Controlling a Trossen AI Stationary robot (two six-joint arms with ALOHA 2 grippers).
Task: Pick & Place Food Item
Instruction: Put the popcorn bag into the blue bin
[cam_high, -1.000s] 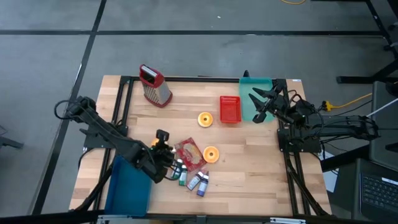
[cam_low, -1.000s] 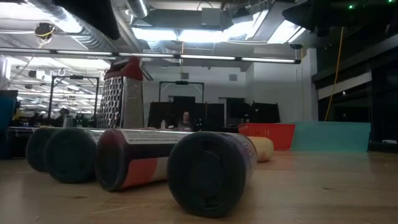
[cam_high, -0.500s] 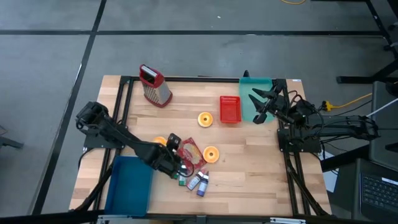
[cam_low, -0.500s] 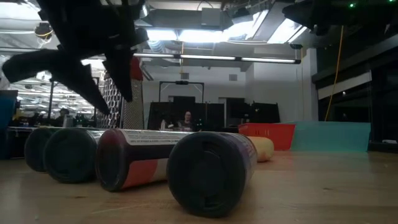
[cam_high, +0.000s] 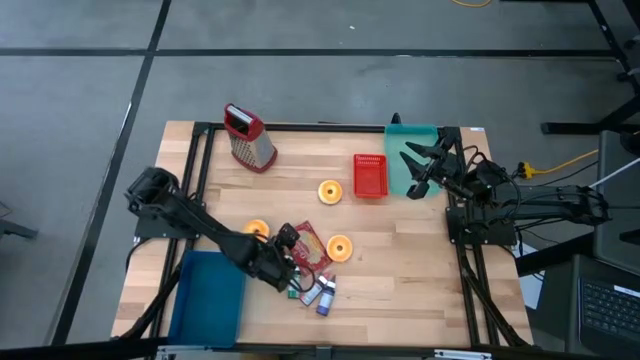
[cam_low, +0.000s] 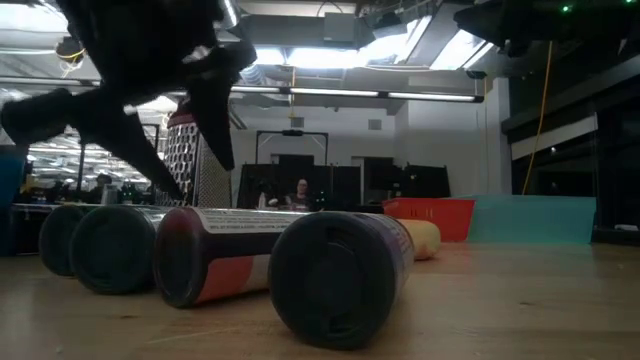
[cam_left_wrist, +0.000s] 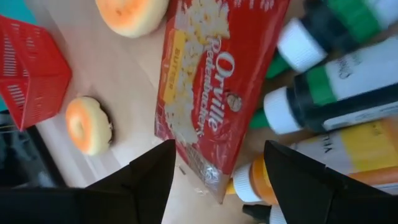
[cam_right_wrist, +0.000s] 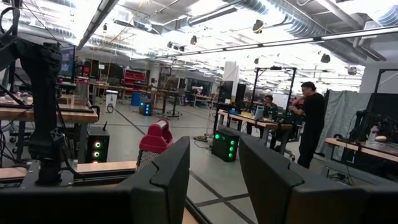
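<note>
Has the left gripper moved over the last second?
Yes. The left gripper has come down over the popcorn bag and opened.

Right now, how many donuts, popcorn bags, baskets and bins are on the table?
Donuts: 3
Popcorn bag: 1
Basket: 1
Bins: 2
Total: 7

My left gripper (cam_high: 290, 243) hangs over the popcorn bag (cam_high: 306, 248) near the bench's (cam_high: 400, 270) front middle. Bottles (cam_high: 318, 293) lie just before the bag, toward the front edge. A grater (cam_high: 248, 137) stands at the back left; a basket (cam_high: 369, 175) sits toward the back right.
</note>
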